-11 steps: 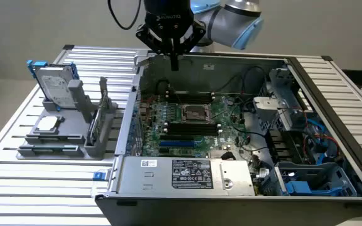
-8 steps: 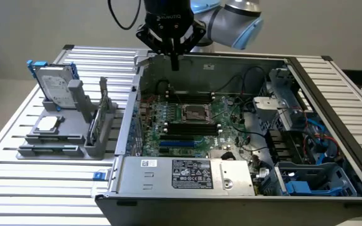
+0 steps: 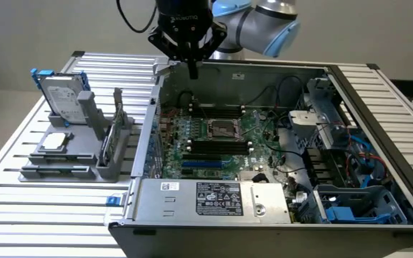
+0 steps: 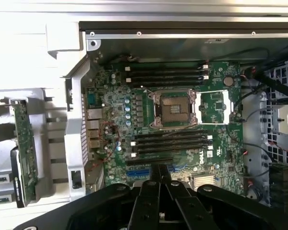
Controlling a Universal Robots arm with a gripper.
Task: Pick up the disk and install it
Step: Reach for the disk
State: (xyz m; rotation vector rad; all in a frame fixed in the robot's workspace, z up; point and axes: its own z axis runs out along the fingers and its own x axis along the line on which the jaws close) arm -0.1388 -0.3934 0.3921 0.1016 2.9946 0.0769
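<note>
While gripper hangs over open computer case, jaws pinched together, nothing held, disk standing upright in grey rack on slatted table, exterior view's left, well apart from gripper

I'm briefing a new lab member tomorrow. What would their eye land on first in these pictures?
The open computer case with its green motherboard dominates the middle of the table. The robot arm hangs over the case's far corner, jaws shut and empty. On the exterior view's left, the disk stands upright in a grey holder.
</note>
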